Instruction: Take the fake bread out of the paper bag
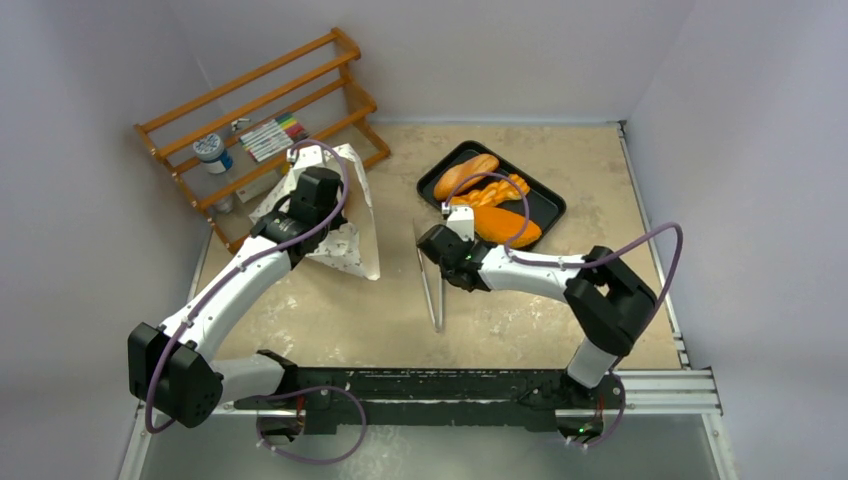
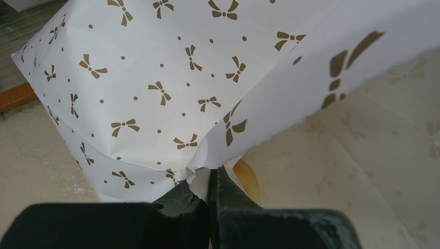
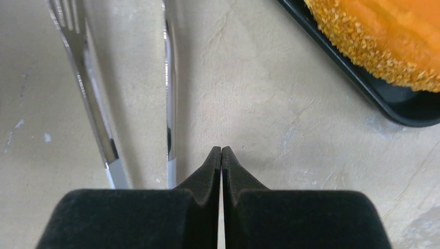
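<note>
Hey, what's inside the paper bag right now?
At the mouth of the bag, its edge pinched in the left claw, only a small golden-brown curve shows, possibly bread. The paper covers the rest of the inside.

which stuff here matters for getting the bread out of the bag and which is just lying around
Job: paper bag, left gripper jaws shut on its edge; fake bread on black tray; tongs, maybe.
Lying about: wooden rack, markers, jar.

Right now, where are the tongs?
Top view: the tongs lie on the table, centre, just left of the shut right gripper, near the black tray.
</note>
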